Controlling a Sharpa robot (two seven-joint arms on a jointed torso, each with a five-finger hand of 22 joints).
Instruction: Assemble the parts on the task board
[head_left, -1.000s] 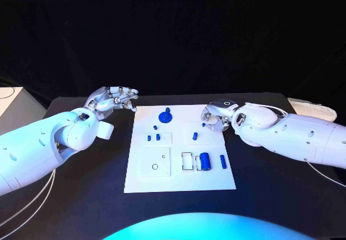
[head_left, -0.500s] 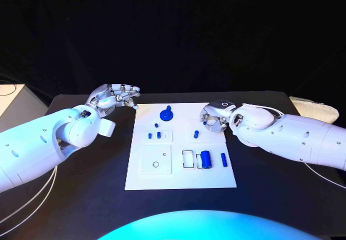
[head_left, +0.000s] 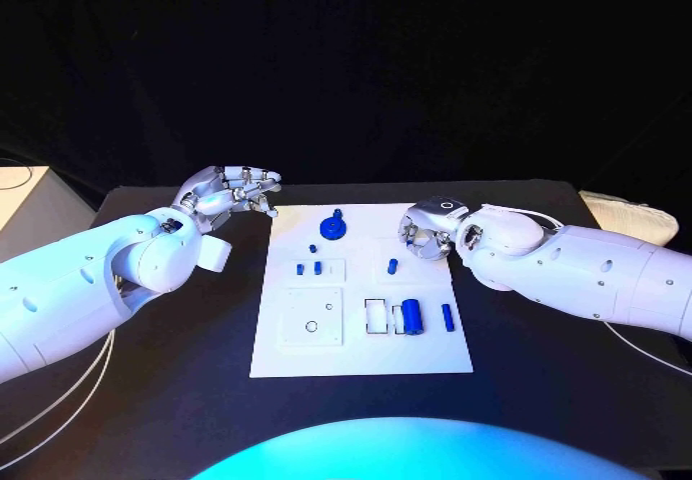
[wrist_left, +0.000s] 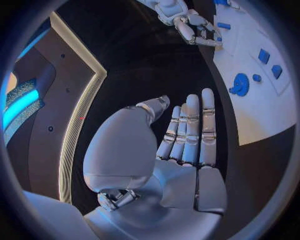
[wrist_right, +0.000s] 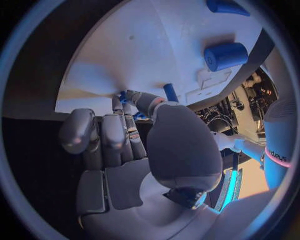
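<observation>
The black tabletop (head_left: 173, 370) carries the white task board (head_left: 361, 355) at its middle, with both arms reaching in from the sides. The left robot hand (head_left: 231, 192) hovers off the board's far left corner, over bare tabletop; in the left wrist view its fingers (wrist_left: 190, 132) lie straight and side by side with nothing between them and the thumb, so it is empty and open. The right robot hand (head_left: 428, 232) sits above the board's far right part, fingers curled downward toward the surface. In the right wrist view its fingertips (wrist_right: 128, 97) hang close over the white plate near a small blue piece; whether they have already pinched anything I cannot tell.

On the board, the biggest part is the blue cylinder (head_left: 411, 318) lying in the near right area, with a slim blue bar (head_left: 446, 317) just beside it. Toward the far edge sits the blue round disc (head_left: 332, 230) with a knob. Smaller still are the two blue pegs (head_left: 307, 268) left of centre and a single blue peg (head_left: 392, 266) near the right robot hand.

The step in hand looks like a pick of the small blue piece at the right fingertips. To do it well, the right robot hand should centre thumb and fingertip on opposite sides, close gently and lift straight, without nudging neighbouring parts.
</observation>
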